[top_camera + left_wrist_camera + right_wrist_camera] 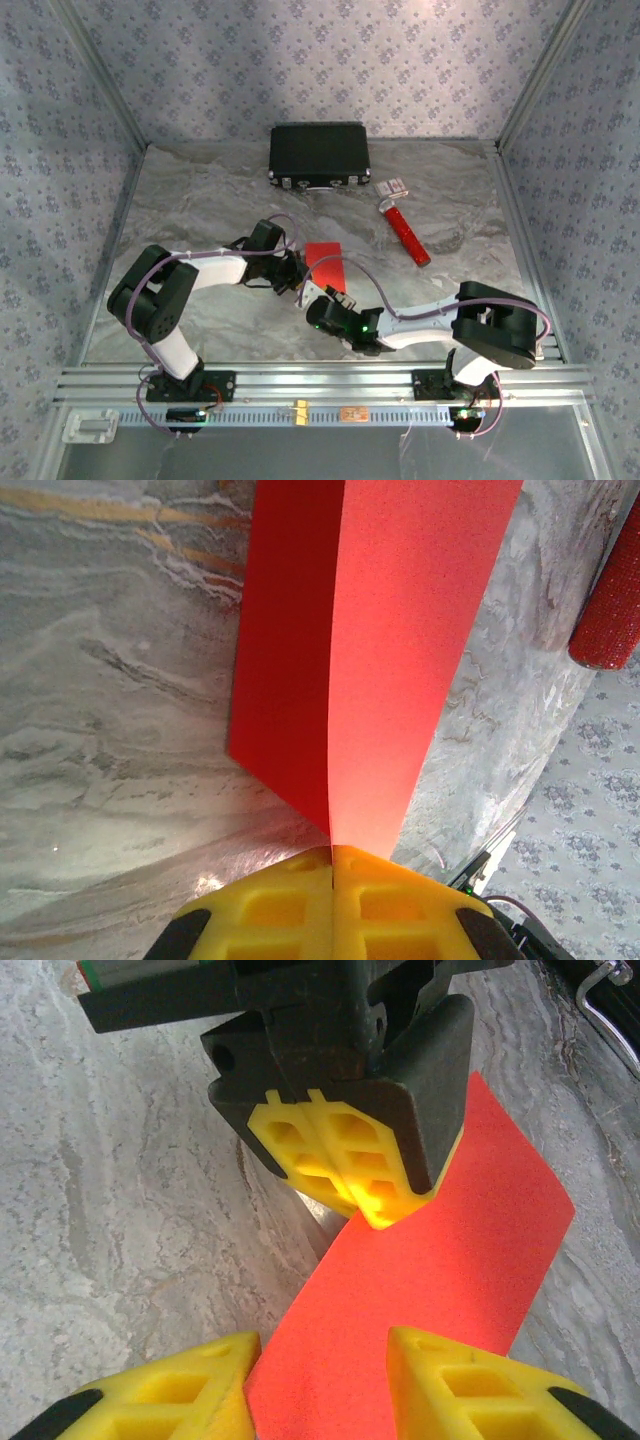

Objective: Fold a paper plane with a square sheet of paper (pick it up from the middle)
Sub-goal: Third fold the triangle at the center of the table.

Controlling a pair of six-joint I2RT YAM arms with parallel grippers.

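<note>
Paper sheet (323, 258), bright red, is held well in front of the black case (319, 153), its edge pinched by the left gripper (332, 855), jaws pressed together. Beside it, the right gripper (325, 1360) straddles the sheet, jaws apart. Only a lengthwise bend shows; nose and wing folds apparently remain.

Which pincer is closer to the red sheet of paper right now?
Left. The left pincer is shut on the red sheet, at its edge; the right pincer stands open, the sheet between its fingers, not yet clamped.
</note>
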